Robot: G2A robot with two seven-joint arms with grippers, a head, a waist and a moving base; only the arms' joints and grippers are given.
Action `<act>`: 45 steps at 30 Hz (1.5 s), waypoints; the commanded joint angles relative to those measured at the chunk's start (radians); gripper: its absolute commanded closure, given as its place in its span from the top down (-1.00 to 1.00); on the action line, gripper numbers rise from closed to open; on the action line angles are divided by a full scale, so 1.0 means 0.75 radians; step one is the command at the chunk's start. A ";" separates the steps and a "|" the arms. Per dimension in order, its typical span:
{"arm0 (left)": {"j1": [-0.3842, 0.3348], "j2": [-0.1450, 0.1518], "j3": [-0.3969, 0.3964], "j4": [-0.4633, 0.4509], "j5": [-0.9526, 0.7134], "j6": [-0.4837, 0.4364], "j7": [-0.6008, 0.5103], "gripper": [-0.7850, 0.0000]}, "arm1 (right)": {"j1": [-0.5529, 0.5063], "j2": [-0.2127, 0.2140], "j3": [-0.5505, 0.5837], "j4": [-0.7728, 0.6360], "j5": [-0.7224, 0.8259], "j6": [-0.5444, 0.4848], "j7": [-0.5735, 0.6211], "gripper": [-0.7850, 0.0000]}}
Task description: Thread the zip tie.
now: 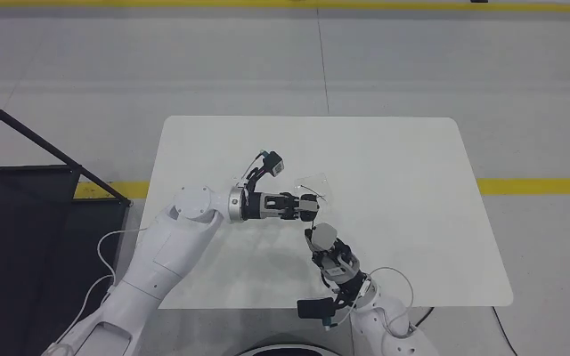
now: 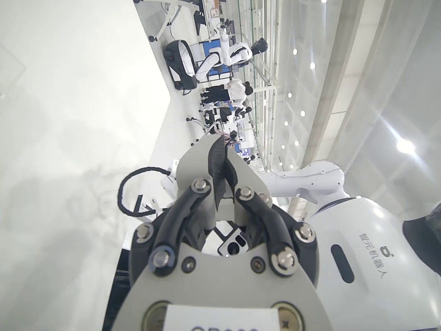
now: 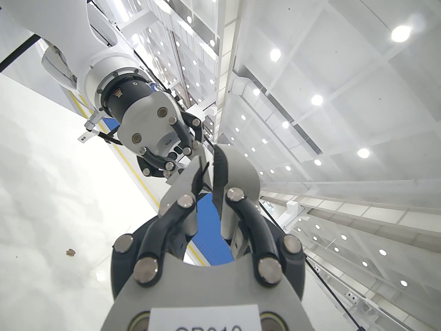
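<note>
Top view: both arms over the white table [image 1: 419, 160], meeting just short of its middle, nearer the front edge than the far one. Broad white tabletop running out to the right-hand edge and up to the far edge, rather less toward the left edge; front edge close under the right arm's wrist. Left gripper [image 2: 220, 146] lying in from the left, pads pressed flat together, apparently nipping one end of the zip tie [image 1: 313, 189], a thin black line running from the tips toward the right gripper. Right gripper [image 3: 210, 161] tilted upward from the front edge toward the other's fingers, claw narrow, a short black strip of the tie loose between its parted pads. Tips close together. Small brown speck [image 3: 70, 252] on the tabletop off to one side.
</note>
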 commanded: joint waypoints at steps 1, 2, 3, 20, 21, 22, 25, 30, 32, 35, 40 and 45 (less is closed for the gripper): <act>0.008 0.007 -0.018 -0.017 0.035 -0.041 0.005 -1.00 | -0.011 0.003 0.017 -0.008 0.059 -0.009 -0.042 1.00; 0.014 0.010 -0.025 -0.032 0.063 -0.056 0.013 -1.00 | -0.017 0.005 0.029 -0.011 0.091 -0.016 -0.065 1.00; 0.021 0.013 -0.031 -0.050 0.087 -0.070 0.023 -1.00 | -0.023 0.007 0.041 -0.013 0.128 -0.028 -0.091 1.00; 0.135 0.050 -0.083 -0.296 0.310 -0.363 0.070 -1.00 | -0.084 0.039 0.235 0.023 0.559 -0.349 -0.396 1.00; 0.140 0.051 -0.085 -0.302 0.322 -0.376 0.080 -1.00 | -0.082 0.040 0.238 0.028 0.577 -0.387 -0.404 1.00; 0.144 0.053 -0.088 -0.311 0.338 -0.392 0.088 -1.00 | -0.078 0.041 0.240 0.032 0.601 -0.435 -0.412 1.00; 0.162 0.057 -0.096 -0.332 0.374 -0.420 0.125 -1.00 | -0.071 0.046 0.253 0.044 0.672 -0.559 -0.445 1.00; 0.182 0.064 -0.103 -0.358 0.383 -0.436 0.155 -1.00 | -0.061 0.053 0.273 0.057 0.727 -0.702 -0.481 1.00; 0.186 0.067 -0.104 -0.363 0.385 -0.442 0.160 -1.00 | -0.061 0.055 0.276 0.056 0.730 -0.730 -0.487 1.00; 0.192 0.070 -0.105 -0.369 0.387 -0.450 0.168 -1.00 | -0.062 0.057 0.279 0.051 0.731 -0.755 -0.490 1.00; 0.202 0.076 -0.109 -0.372 0.374 -0.461 0.187 -1.00 | -0.058 0.059 0.263 0.038 0.741 -0.837 -0.493 1.00; 0.213 0.083 -0.143 -0.360 0.364 -0.427 0.246 -1.00 | -0.026 0.070 0.275 0.016 0.773 -1.040 -0.431 1.00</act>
